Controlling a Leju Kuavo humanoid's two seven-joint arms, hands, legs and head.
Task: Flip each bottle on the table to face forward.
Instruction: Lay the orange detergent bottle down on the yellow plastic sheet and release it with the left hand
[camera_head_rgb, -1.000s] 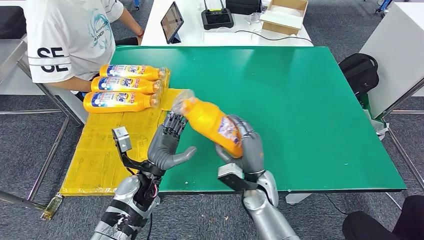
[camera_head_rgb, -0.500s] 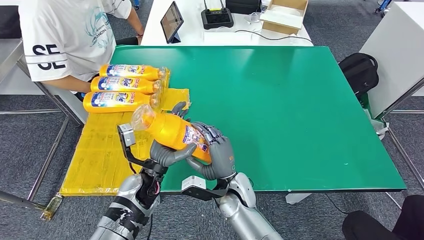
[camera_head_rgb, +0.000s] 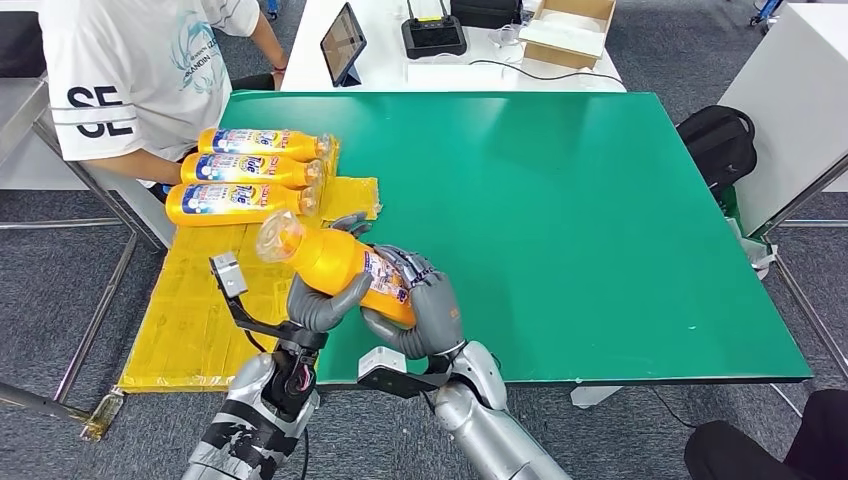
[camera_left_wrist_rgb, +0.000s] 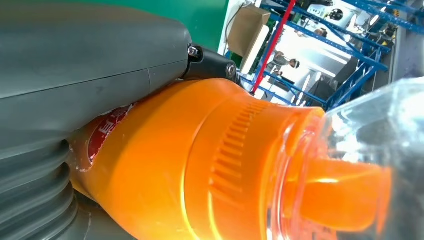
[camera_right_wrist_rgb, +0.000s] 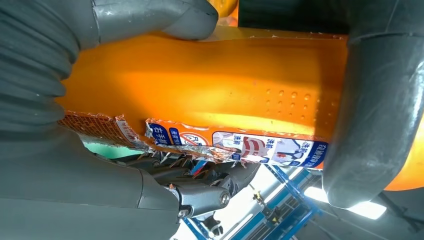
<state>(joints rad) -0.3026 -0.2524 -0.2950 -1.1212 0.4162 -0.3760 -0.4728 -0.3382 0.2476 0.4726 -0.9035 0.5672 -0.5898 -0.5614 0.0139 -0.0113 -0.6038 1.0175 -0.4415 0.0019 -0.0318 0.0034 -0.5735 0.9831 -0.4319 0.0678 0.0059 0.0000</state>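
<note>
Both hands grip 1 bottle (camera_head_rgb: 345, 268) above the table's (camera_head_rgb: 600, 230) near-left edge: the left hand (camera_head_rgb: 322, 300) wraps its neck end, the right hand (camera_head_rgb: 420, 310) its base end. Its long axis runs left-right, cap (camera_head_rgb: 272, 235) pointing left and slightly up, toward 3 bottles (camera_head_rgb: 245, 172) lying just beyond.

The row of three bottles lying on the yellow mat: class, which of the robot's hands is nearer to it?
Left. The left hand grips the held bottle just below the row of three bottles; the right hand holds its base, farther away.
</note>
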